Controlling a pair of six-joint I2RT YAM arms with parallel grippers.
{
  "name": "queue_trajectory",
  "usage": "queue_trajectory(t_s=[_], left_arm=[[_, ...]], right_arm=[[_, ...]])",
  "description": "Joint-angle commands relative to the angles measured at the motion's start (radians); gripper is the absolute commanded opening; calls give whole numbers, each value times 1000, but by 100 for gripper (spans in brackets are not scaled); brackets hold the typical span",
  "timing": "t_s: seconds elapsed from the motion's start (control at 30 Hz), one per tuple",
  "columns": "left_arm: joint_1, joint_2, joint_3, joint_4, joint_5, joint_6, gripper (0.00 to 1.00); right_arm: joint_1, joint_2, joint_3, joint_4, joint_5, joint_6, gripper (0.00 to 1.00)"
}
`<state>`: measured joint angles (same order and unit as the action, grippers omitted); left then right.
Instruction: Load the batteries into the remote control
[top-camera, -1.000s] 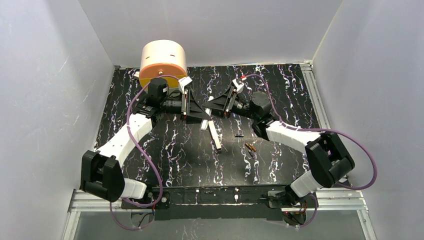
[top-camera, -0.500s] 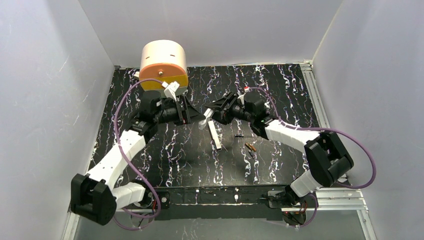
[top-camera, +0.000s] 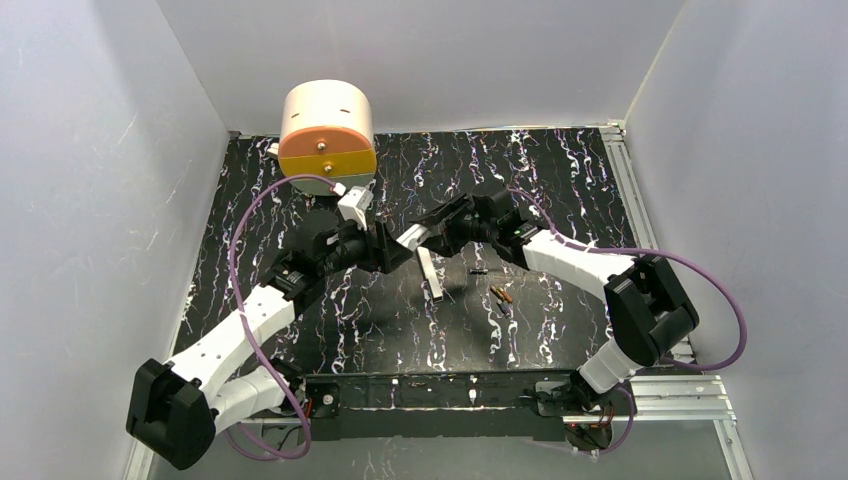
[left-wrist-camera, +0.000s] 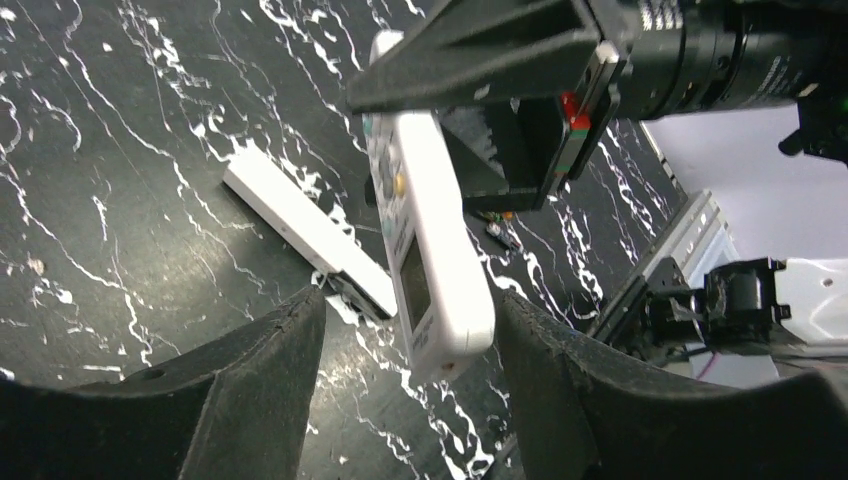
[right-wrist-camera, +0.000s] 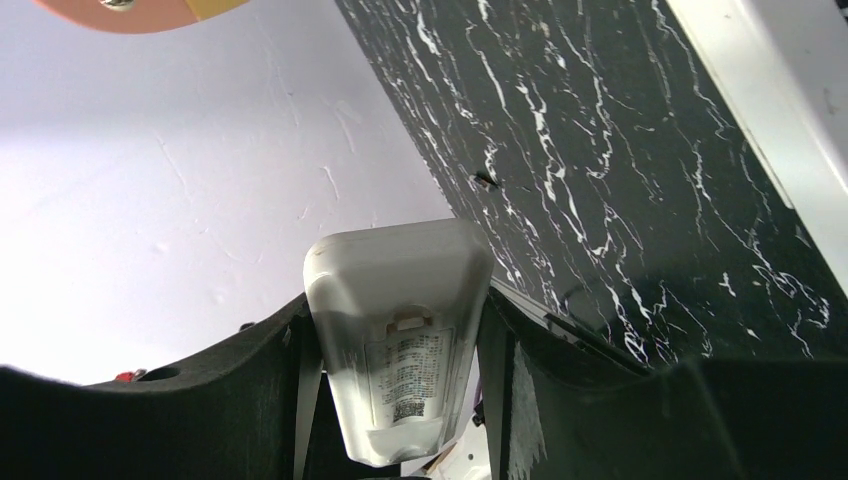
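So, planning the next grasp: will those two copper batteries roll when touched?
The batteries are slim cylinders lying flat on the table, so a nudge should roll them. Being tiny, they probably weigh little and may slip from a pinch.

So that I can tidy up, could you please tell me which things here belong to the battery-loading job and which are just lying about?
For the job: remote control, batteries.
Lying about: plain white bar, small black bit, peach-and-orange drum.
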<state>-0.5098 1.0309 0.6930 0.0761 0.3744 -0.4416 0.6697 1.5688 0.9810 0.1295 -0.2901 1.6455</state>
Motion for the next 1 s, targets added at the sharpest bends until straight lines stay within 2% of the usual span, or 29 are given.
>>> queue_trajectory(t_s=[0.0, 0.17, 0.4, 0.43, 0.5, 0.57, 0.67, 0.8, 0.9, 0.97], left_arm=[[-15, -27, -24, 105, -56, 12, 60], [-24, -16, -58, 175, -40, -29, 51], [-24, -23, -78, 201, -18, -58, 23], [-24, -22, -77, 203, -17, -58, 15], [-24, -10, -68, 202, -16, -66, 0], [-23, 27, -34, 186, 10, -97, 0], [-18, 112, 45, 134, 45, -152, 0], [36, 236, 151, 63, 141, -218, 0], [85, 332, 230, 19, 241, -237, 0], [96, 407, 313, -74, 282, -210, 0]], right_arm=[[13, 5, 53, -51, -1, 37, 32], [18, 9, 51, -47, -15, 63, 32], [21, 14, 30, -10, -36, 90, 33], [21, 15, 25, 1, -39, 95, 35], [20, 17, 19, 24, -59, 85, 49], [10, 6, 4, 27, -68, 42, 63], [-21, -33, -36, 24, -60, -91, 76], [-114, -102, -89, -34, -73, -319, 83], [-206, -172, -150, -13, -134, -442, 84], [-252, -220, -163, -61, -140, -541, 84]])
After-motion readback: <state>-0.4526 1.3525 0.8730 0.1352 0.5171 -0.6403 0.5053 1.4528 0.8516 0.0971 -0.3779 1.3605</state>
